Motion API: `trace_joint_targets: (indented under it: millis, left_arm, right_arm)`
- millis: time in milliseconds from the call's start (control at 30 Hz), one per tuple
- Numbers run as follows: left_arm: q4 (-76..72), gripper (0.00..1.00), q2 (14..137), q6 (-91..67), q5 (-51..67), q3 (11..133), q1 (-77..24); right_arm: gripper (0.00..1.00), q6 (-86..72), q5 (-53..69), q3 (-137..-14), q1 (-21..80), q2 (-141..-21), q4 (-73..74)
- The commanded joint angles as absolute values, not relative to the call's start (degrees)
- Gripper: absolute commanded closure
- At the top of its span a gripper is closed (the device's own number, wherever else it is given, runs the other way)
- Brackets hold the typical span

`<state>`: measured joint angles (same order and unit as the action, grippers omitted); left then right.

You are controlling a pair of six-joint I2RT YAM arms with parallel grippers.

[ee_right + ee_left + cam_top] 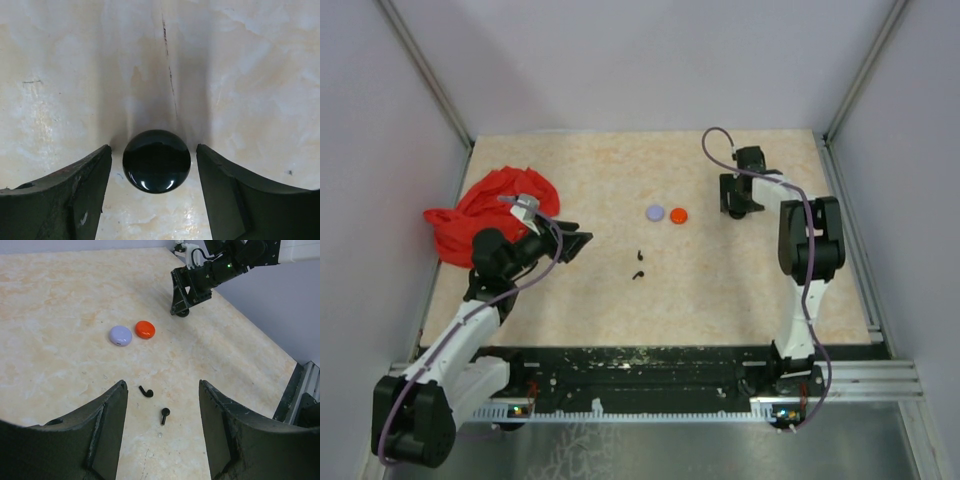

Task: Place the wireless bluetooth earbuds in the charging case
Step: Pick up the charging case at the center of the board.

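Two tiny black earbuds (639, 264) lie loose mid-table; in the left wrist view one (146, 391) lies just beyond the other (164, 414). My left gripper (582, 240) is open and empty, and both earbuds show between its jaws (161, 390), high over the table. A lavender round disc (655, 212) and an orange round disc (678, 214) sit side by side farther back. My right gripper (738, 208) is open with its jaws on either side of a glossy black round disc (156, 161) on the table, not touching it.
A crumpled red cloth (485, 215) lies at the far left behind my left arm. Grey walls close the table at the back and sides. A black rail (640, 370) runs along the near edge.
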<state>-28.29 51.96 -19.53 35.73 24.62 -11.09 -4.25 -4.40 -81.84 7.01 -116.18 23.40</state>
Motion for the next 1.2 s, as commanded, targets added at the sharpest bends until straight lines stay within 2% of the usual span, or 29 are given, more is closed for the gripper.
trace_joint_targets:
  millis: [0,367,667,1167]
  left_arm:
    - [-29.96,0.37,53.18,-21.32,37.88,26.63,-10.63]
    - [-31.87,0.37,55.09,-23.64,40.9,26.57,-10.63]
    - [-36.87,0.38,58.1,-27.92,40.39,25.82,-13.3]
    - [-42.62,0.37,59.88,-27.46,17.78,26.47,-29.98]
  right_arm:
    - [0.33,-3.74,-4.21,-84.59,7.23,-117.38,23.02]
    - [0.57,-5.88,-0.3,-80.56,7.93,-112.46,22.44]
    - [0.58,-13.57,0.05,-68.67,18.29,-98.43,12.48]
    - [0.59,-26.56,-0.57,-59.91,33.77,-80.03,-2.17]
